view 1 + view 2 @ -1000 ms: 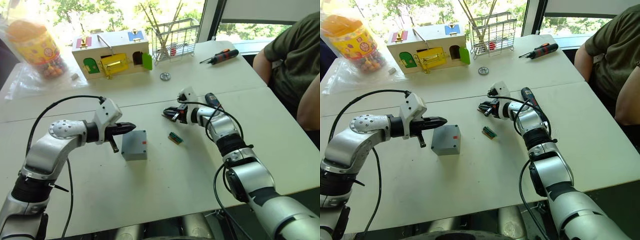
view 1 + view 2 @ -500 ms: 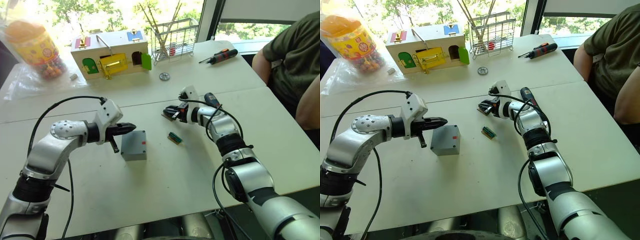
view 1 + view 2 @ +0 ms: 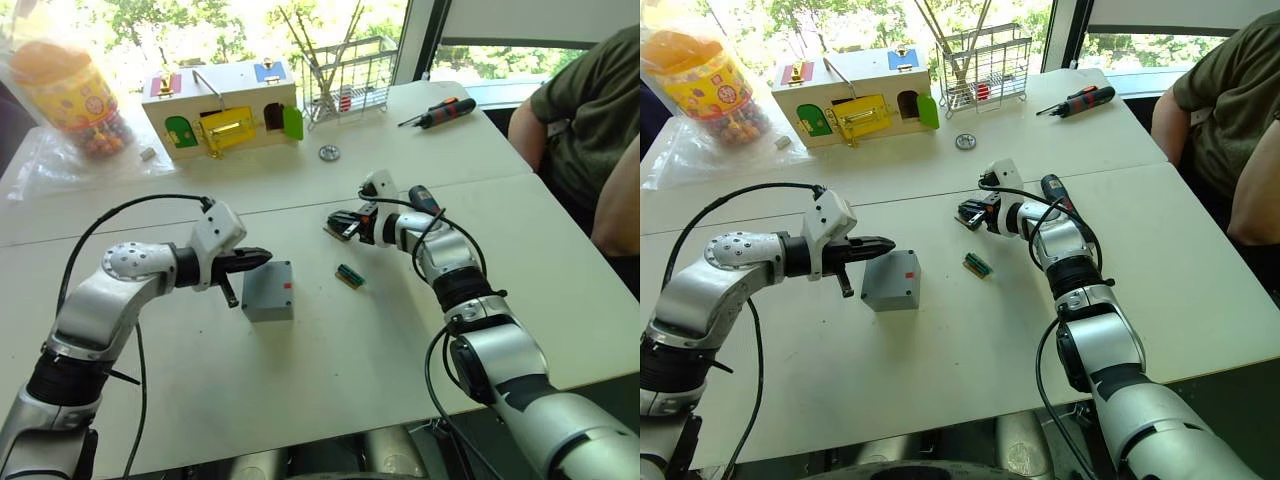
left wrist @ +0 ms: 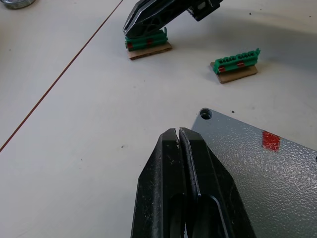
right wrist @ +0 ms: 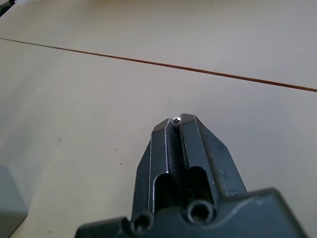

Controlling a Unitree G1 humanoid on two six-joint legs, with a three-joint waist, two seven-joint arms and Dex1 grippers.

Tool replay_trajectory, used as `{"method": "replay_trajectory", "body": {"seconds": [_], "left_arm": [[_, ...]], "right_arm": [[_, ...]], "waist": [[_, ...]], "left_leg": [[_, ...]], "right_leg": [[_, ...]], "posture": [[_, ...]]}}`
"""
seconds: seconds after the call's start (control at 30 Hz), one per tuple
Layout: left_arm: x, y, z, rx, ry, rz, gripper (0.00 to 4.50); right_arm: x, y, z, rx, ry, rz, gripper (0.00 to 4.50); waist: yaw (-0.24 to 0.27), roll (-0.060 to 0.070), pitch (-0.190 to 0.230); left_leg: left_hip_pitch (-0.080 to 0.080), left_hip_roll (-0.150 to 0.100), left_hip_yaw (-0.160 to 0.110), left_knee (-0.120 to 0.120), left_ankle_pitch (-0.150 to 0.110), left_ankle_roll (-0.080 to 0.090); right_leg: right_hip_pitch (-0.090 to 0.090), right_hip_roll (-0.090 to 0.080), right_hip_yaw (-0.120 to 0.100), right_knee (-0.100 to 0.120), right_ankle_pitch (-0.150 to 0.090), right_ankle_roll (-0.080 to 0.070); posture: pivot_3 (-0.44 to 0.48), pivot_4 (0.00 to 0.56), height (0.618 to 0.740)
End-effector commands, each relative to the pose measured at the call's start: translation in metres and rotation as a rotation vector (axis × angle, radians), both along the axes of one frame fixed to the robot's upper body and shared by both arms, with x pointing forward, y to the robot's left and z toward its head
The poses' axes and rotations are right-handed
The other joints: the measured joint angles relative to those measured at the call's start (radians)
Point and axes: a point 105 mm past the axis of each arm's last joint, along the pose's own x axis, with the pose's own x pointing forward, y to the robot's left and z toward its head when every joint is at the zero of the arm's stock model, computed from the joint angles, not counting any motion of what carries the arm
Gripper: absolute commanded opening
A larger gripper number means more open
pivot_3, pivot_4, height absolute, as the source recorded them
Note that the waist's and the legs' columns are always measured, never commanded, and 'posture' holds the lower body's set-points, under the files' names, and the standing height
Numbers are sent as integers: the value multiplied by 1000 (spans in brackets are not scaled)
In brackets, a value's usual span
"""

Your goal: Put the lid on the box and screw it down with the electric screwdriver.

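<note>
Box [image 3: 268, 290] sat mid-table, lid [image 4: 257, 173] already on. Left gripper [image 3: 262, 257], jaws together and empty, hovered at its corner, likely steadying. Right gripper [image 5: 177, 120] pinched a screw [image 5: 177, 119], presumably for a corner hole.

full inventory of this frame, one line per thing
box: 1, grey with red mark, lid on, table centre
green strips: 2, one beside box, one under right gripper
screw: 1, silver, in right gripper tip
electric screwdriver: 1, dark blue, behind right arm
hand screwdriver: 1, red-black, far right
wooden box: 1, coloured doors, far left
wire rack: 1, far centre
metal disc: 1, near rack
jar: 1, yellow, far left corner
person: 1, seated right
left gripper: shut, at box
right gripper: shut on screw
</note>
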Motion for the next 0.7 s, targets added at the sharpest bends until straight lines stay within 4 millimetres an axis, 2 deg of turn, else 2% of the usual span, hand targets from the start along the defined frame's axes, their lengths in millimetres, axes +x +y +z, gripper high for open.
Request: {"method": "replay_trajectory", "body": {"seconds": [0.03, 0.1, 0.57, 0.63, 0.7], "left_arm": [[-1, 0, 5, -2, -31, -6, 0], [-1, 0, 5, -2, -30, -5, 0], [0, 3, 6, -12, -28, 4, 0], [-1, 5, 10, -33, -27, 11, 0], [-4, 9, 15, -46, -23, 15, 0]], "right_arm": [[3, 7, 20, 13, -66, 19, 73], [3, 8, 22, 16, -71, 20, 73], [-9, 9, 69, 79, -162, 53, 73], [-21, 11, 80, 88, -181, 95, 73], [-42, 17, 85, 93, -182, 179, 73]], "waist": [[0, 0, 0], [0, 0, 0], [1, 0, 0], [2, 0, 0], [2, 0, 0]], "left_leg": [[0, 0, 0, 0, 0, 0], [0, 0, 0, 0, 0, 0], [0, 0, 0, 0, 0, 0], [0, 0, 0, 0, 0, 0], [0, 0, 0, 0, 0, 0]], "right_leg": [[0, 0, 0, 0, 0, 0], [0, 0, 0, 0, 0, 0], [0, 0, 0, 0, 0, 0], [0, 0, 0, 0, 0, 0], [0, 0, 0, 0, 0, 0]], "posture": [[0, 150, 740], [0, 150, 740], [0, 150, 740], [0, 150, 740], [0, 150, 740]]}}
